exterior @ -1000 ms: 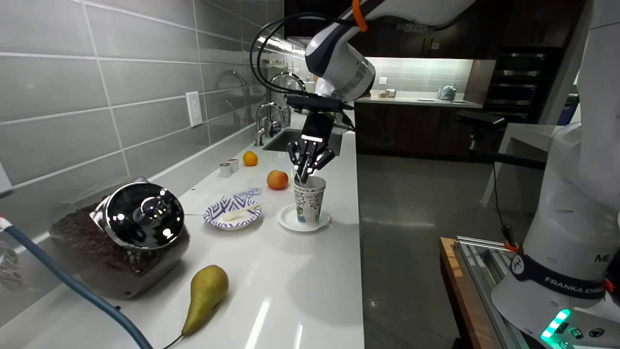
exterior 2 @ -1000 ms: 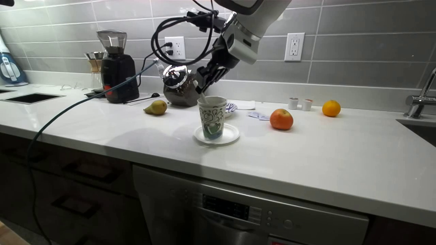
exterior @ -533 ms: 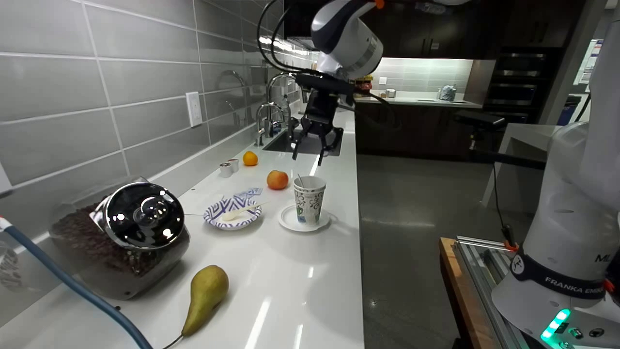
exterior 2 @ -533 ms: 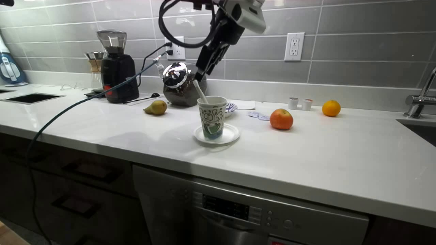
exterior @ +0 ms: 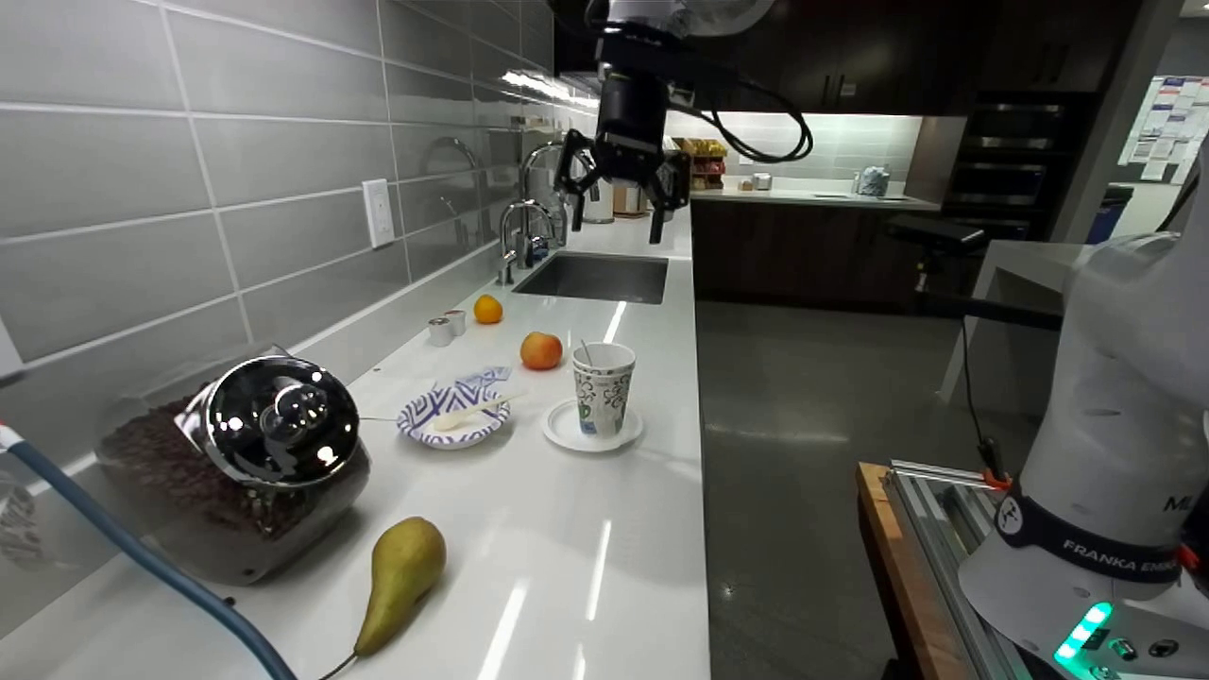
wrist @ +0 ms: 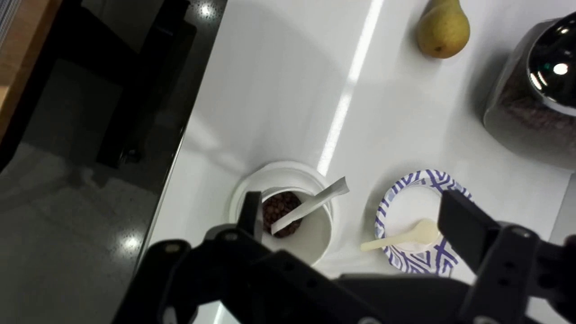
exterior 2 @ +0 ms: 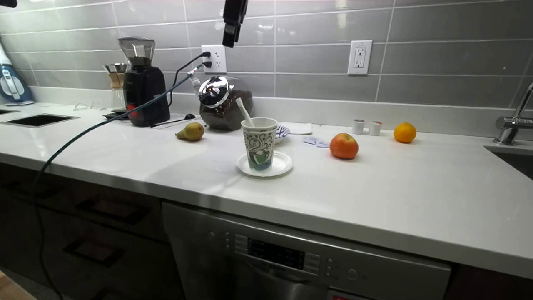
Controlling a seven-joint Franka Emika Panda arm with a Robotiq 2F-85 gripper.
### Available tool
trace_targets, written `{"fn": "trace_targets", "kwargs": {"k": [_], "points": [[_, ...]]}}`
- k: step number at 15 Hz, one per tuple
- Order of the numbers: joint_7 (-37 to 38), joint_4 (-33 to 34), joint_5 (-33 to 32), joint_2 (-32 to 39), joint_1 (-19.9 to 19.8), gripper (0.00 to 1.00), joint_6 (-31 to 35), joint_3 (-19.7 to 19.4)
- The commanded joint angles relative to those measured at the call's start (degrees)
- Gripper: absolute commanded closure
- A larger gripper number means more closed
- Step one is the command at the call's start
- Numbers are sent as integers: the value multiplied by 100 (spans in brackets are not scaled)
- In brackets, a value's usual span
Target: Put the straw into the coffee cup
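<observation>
Hanging well above the tabletop, the claw is pointing downward with its two fingers spread wide, leaving a broad gap between them. Beneath the claw and well apart from it, the coffee cup is standing upright on a white plate; in the wrist view the finger at the picture's left is covering a little of it. Also beneath the claw, the white straw is leaning in the cup at a tilt, its upper end sticking out past the rim and, in the wrist view, showing in the space between the fingers. Its lower end is showing against brown beans inside the cup, though whether the two are touching I cannot tell. Below the claw's other finger, a blue-and-white patterned bowl is showing partly hidden in the wrist view, with a pale spoon resting in it and reaching its handle over the rim toward the cup. In both exterior views, lower than the claw and toward the sink from the cup, a red-orange fruit is sitting on the tabletop, while an orange is resting farther along, two small white tubs standing near it. Beyond the fingertips in the wrist view, a pear is lying on its side, and a clear jar with a shiny lid and dark brown contents is sitting near it.
</observation>
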Motion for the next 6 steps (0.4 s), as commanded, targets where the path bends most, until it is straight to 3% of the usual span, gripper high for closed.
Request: {"fn": "trace_targets", "kwargs": {"k": [1,2,3,6], "points": [[127,113,-869,-311,179,0,-124,416],[58,190,-1051,-343,231,0,-136,525],[65,127,-680,-215,153,0,-52,380],[66,141,-904,-318,241,0,-52,549]]}}
